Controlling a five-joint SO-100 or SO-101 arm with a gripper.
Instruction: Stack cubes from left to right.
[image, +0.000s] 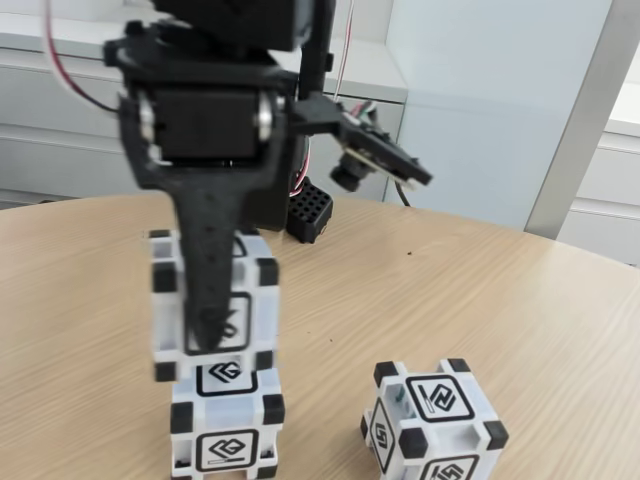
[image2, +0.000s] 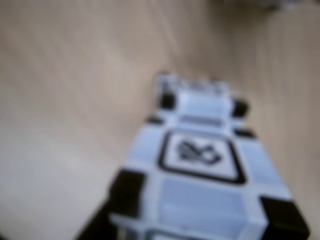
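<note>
While the claw (image: 205, 335) apparently grips it, the white black-cornered top cube (image: 215, 300) looks blurred.

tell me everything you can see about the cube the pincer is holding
The held cube looks like white plastic with black corner blocks and a black-framed square symbol on its faces. It sits roughly upright over the bottom cube on the wooden table; whether they touch is unclear. The black pincer crosses its front face, one finger against it. The wrist view shows it blurred.

Wooden table (image: 520, 300) bears two cubes (image: 228, 430) (image: 432, 418), well apart.
</note>
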